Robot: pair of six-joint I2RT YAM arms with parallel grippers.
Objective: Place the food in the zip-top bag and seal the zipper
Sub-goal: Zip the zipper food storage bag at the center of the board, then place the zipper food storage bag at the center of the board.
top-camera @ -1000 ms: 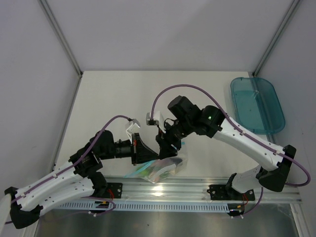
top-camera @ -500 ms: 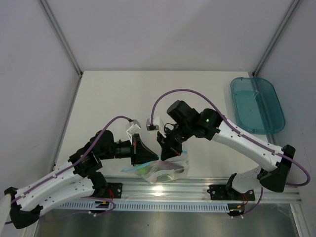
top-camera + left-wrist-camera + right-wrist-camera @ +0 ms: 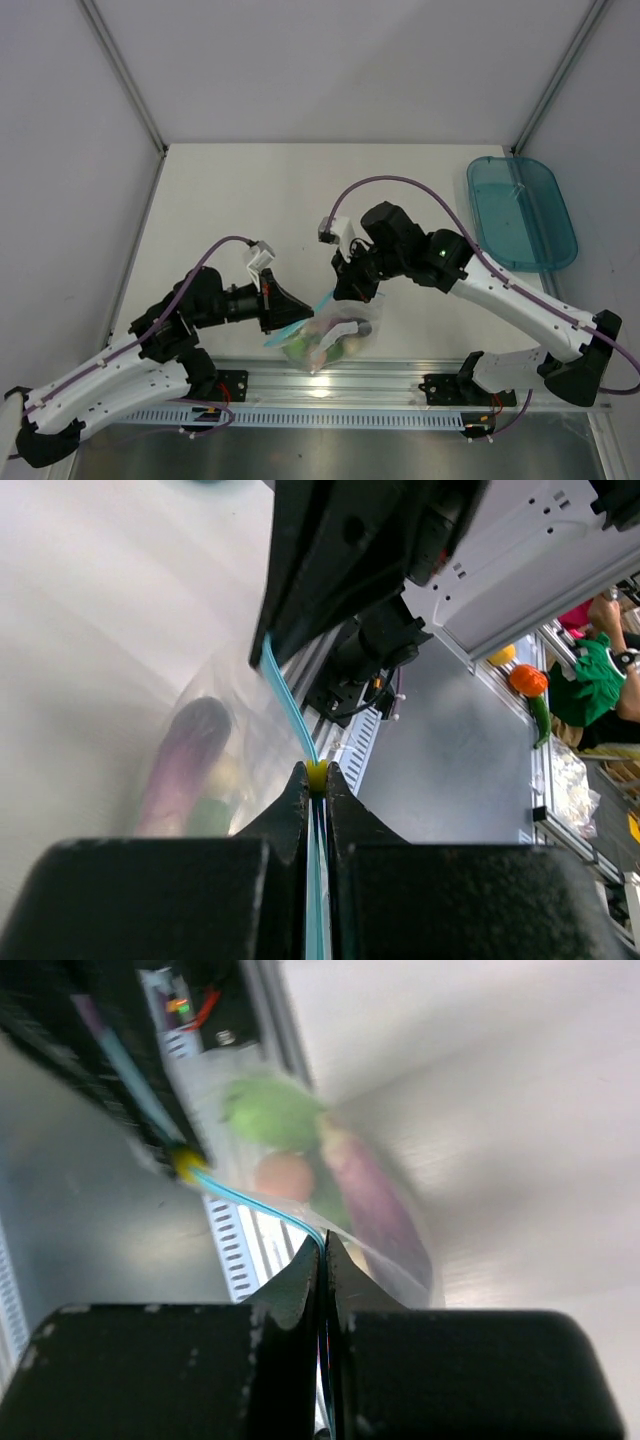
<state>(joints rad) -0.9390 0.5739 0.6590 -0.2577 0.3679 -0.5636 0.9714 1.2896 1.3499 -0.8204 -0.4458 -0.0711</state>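
Observation:
The zip-top bag (image 3: 333, 338) hangs between my two grippers over the table's near edge. Inside it show a purple eggplant-like piece (image 3: 378, 1203), a green piece (image 3: 268, 1110) and a pinkish ball (image 3: 285, 1176). The eggplant (image 3: 186, 762) also shows through the plastic in the left wrist view. My left gripper (image 3: 316, 771) is shut on the teal zipper (image 3: 288, 702) at its yellow slider (image 3: 317, 775). My right gripper (image 3: 322, 1241) is shut on the zipper (image 3: 255, 1202) further along. In the top view the left gripper (image 3: 288, 309) and right gripper (image 3: 346, 290) stand close together.
A teal translucent oval tray (image 3: 520, 211) lies at the table's far right. A metal rail (image 3: 400, 380) with the arm bases runs along the near edge, just under the bag. White walls and corner posts close off the back and sides.
My right gripper has closed on the zipper and swung a little to the right. The left gripper has barely moved, and the bag now hangs bunched between them.

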